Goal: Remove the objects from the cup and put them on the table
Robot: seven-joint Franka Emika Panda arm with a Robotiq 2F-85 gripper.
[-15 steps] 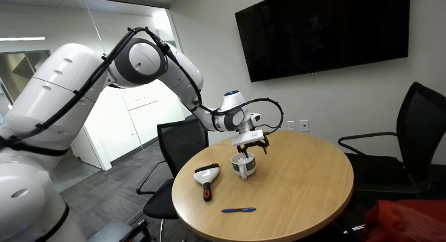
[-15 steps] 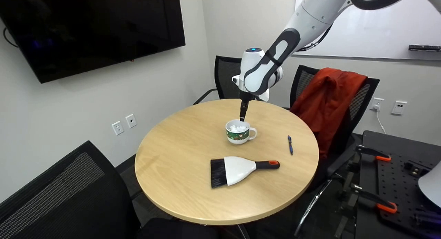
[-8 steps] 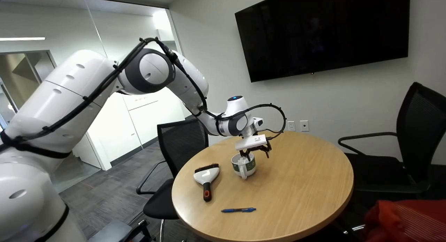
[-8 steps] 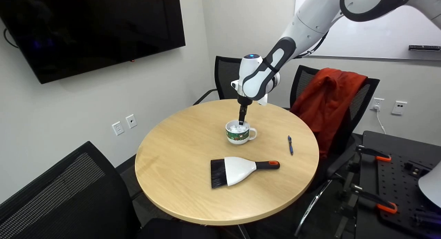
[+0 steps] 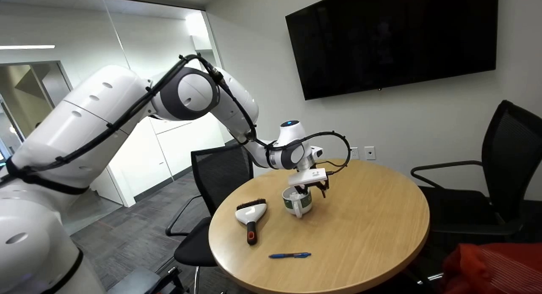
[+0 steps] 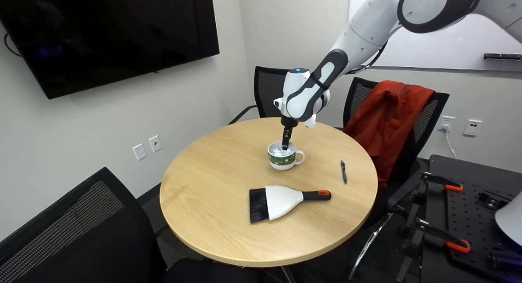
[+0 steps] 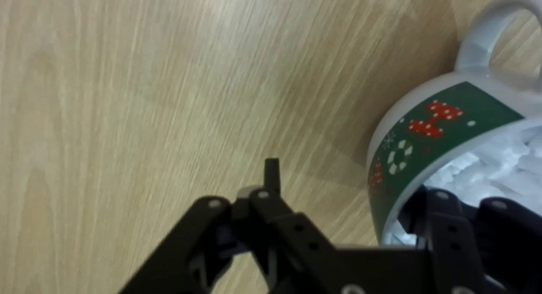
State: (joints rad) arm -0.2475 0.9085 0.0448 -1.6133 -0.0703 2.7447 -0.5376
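The cup point(image 5: 289, 206) is white with a green patterned band and a handle. It stands upright on the round tan table point(image 5: 360, 226) and also shows in an exterior view point(image 6: 281, 165) and the wrist view point(image 7: 423, 145). The objects, white pieces point(image 7: 487, 175), are heaped inside it and also show in an exterior view point(image 6: 280, 153). My gripper point(image 7: 338, 181) is open, its fingers astride the cup wall. One finger is inside the cup by the pieces; the other is outside, apart from the wall. The tip inside is partly hidden.
A white brush with black bristles point(image 6: 283, 201) lies on the table beside the cup; it also shows in an exterior view point(image 5: 251, 213). A blue pen point(image 6: 343, 171) lies near the table edge. Chairs surround the table, one with a red jacket point(image 6: 391, 111).
My gripper has moved down, and one finger has gone from above the rim into the cup. The cup has shifted very slightly. The brush and pen have not moved.
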